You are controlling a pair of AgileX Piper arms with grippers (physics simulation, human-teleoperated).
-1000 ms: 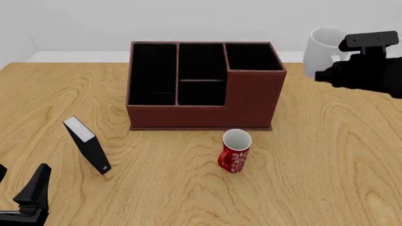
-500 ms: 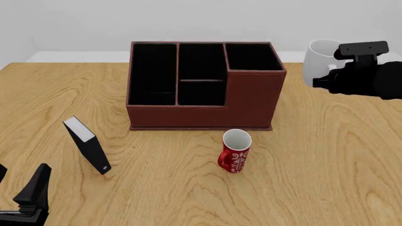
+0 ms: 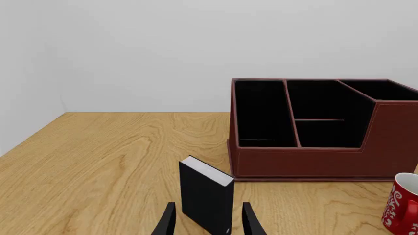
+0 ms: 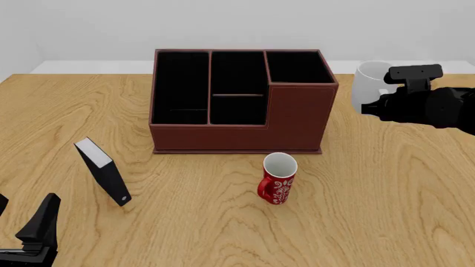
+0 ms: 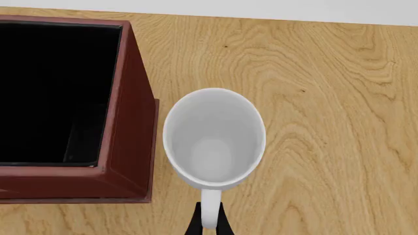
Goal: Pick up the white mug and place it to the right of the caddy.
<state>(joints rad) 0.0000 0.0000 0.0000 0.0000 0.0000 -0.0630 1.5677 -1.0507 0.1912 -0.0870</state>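
The white mug [image 4: 368, 83] hangs upright just right of the caddy [image 4: 297, 119], near its taller end. My right gripper [image 4: 380, 105] is shut on the mug's handle. In the right wrist view the mug [image 5: 214, 137] is seen from above, close beside the caddy's wall [image 5: 130, 122], with the gripper [image 5: 207, 224] pinching the handle. I cannot tell whether the mug touches the table. My left gripper [image 4: 24, 219] is open and empty at the front left corner. In the left wrist view, that gripper [image 3: 207, 224] points toward the caddy [image 3: 326, 161].
A red patterned mug [image 4: 278, 181] stands in front of the caddy; it also shows in the left wrist view [image 3: 404, 205]. A black-and-white book-like box [image 4: 104, 172] stands at the front left, just ahead of the left fingers [image 3: 205, 196].
My right gripper has moved down and left with the white mug, closer to the caddy's right side. The left arm has not moved.
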